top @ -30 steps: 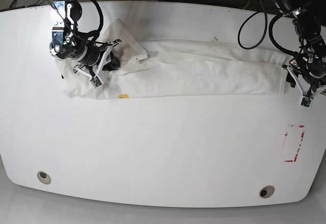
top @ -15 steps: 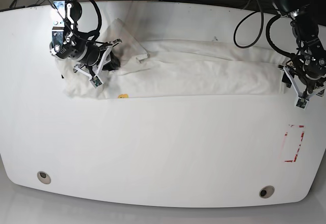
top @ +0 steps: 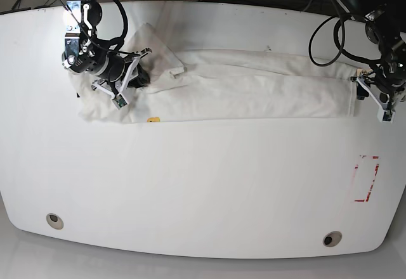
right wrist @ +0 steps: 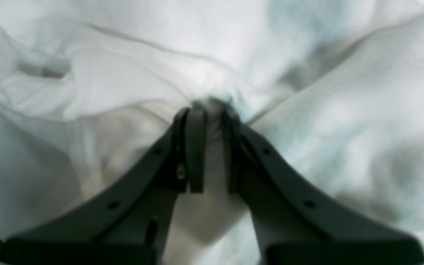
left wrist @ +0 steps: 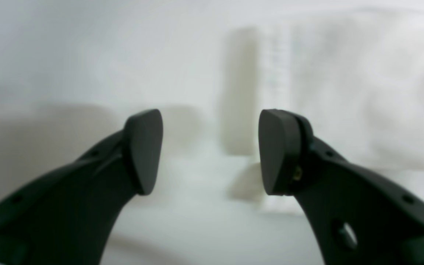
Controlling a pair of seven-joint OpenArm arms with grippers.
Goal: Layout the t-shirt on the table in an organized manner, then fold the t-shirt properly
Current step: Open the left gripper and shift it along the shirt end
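The white t-shirt (top: 254, 89) lies stretched in a long band across the back of the table (top: 203, 184), with a small yellow emblem (top: 153, 120) at its front edge. On the left of the base view my right gripper (top: 141, 76) is shut on a bunched fold of the shirt. The right wrist view shows this gripper (right wrist: 212, 121) pinching that cloth (right wrist: 131, 77). At the shirt's right end my left gripper (top: 382, 106) stands open. In the left wrist view this gripper (left wrist: 211, 151) has nothing between its fingers, and the shirt's hem (left wrist: 344, 92) lies just beyond the right fingertip.
A red tape rectangle (top: 366, 179) is marked near the table's right edge. Two round grommet holes (top: 54, 220) (top: 331, 239) sit near the front edge. Cables hang behind both arms at the back of the table.
The left arm has moved toward the back of the table, with its gripper still open beside the shirt's right end. The right arm and the shirt have stayed put.
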